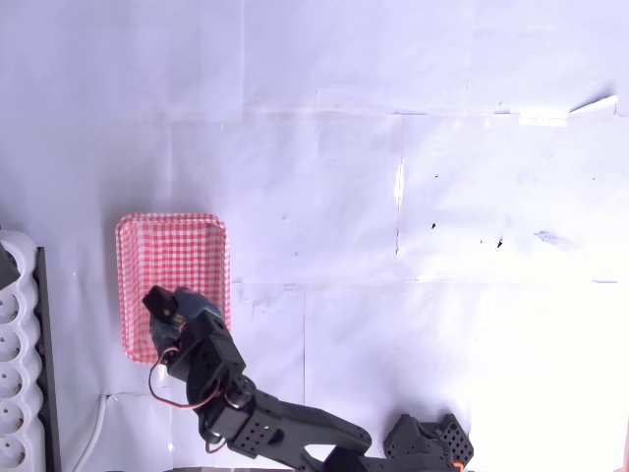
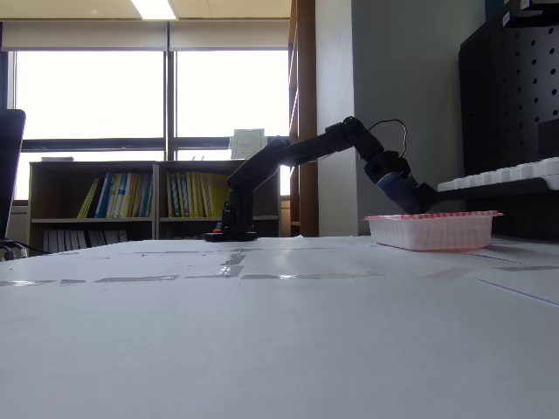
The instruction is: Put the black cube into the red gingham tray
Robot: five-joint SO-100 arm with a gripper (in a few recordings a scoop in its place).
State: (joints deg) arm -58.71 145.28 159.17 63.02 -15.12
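**Cube Over the Checks, Gripper Poised at the Tray**

White paper-covered table (image 2: 262, 349) fills the foreground of the fixed view, taped seams glinting, and beyond it the dark arm (image 2: 297, 153) stretches to the right and dips its nose toward the red gingham tray (image 2: 432, 231) at the right of the frame. From overhead, that tray (image 1: 172, 246) sits at the left of the frame, with a white power strip (image 1: 18, 364) just beyond it at the left edge.

And there's the gripper (image 1: 169, 315), reaching in over the lower half of the tray. At its tip sits a dark block that looks to be the black cube (image 1: 157, 301), pinched between the fingers above the checked floor. From the side, the fingertip end (image 2: 417, 199) hangs just above the rim; whether the cube touches the tray floor cannot be told.

The cube looks small, rigid and light, with flat matte faces that should not slip. Two opposite flat sides are the place to hold it. Nothing fragile here; a short drop into the shallow tray should be harmless, though a light block may bounce or tumble toward the rim.
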